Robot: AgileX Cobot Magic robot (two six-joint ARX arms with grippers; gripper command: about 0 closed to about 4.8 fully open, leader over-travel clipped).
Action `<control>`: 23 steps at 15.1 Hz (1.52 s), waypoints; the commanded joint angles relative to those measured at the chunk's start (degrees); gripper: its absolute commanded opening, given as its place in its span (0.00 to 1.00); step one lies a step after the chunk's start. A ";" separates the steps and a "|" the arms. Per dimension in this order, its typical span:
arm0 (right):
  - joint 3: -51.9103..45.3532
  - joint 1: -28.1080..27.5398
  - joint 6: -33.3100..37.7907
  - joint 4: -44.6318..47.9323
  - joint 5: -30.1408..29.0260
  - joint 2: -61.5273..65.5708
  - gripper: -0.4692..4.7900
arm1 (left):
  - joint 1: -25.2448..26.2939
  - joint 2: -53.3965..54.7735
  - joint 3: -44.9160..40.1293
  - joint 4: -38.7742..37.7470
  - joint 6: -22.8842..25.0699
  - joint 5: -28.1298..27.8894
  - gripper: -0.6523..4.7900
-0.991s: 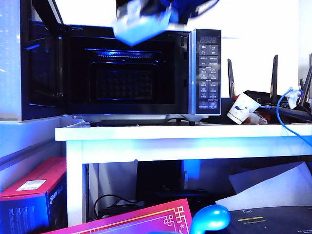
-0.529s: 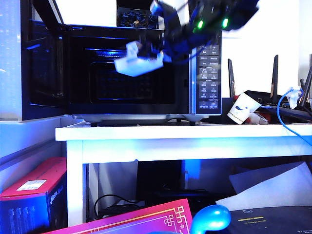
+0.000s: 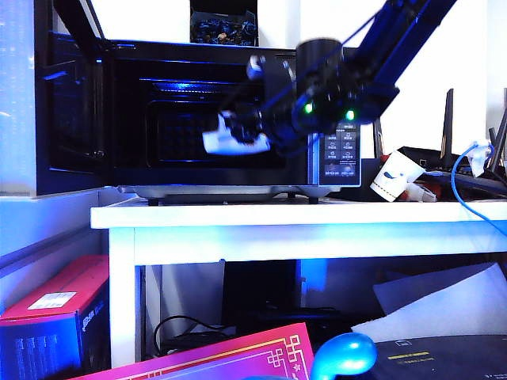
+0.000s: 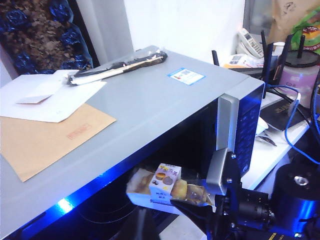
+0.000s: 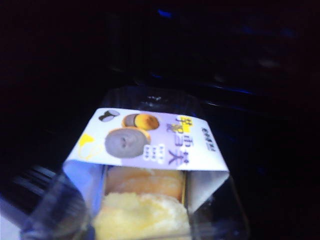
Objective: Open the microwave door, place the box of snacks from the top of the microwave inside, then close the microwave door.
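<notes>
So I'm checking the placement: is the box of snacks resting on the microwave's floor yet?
Apart. The exterior view shows the box of snacks, held in the right claw, hanging in the microwave opening with dark space beneath it.

A white table carries the microwave, which stands on its left part with the door swung open. Right of the microwave on the same top lie a tipped white paper cup, dark boxes and a blue cable.
</notes>
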 commanded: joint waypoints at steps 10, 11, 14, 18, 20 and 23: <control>28.76 2.01 2.67 -7.19 0.90 15.72 0.56 | -0.02 -0.22 0.15 0.55 0.15 0.22 0.11; 30.36 2.19 2.62 -8.50 0.96 16.61 0.56 | -0.02 -0.24 0.15 0.39 0.15 0.26 0.11; 30.75 2.32 2.58 -9.11 1.99 17.29 0.56 | -0.02 -0.22 0.15 0.24 0.15 0.26 0.11; 31.30 2.99 2.54 -9.44 2.51 17.27 0.56 | -0.02 -0.22 0.15 -0.87 0.15 0.26 0.11; 32.17 4.35 -0.81 -8.46 3.15 17.27 0.57 | -0.02 -0.22 0.15 -0.96 0.15 0.26 0.11; 32.17 6.10 -3.89 -7.85 6.01 17.29 0.61 | -0.02 -0.24 0.15 -0.96 0.15 0.26 0.11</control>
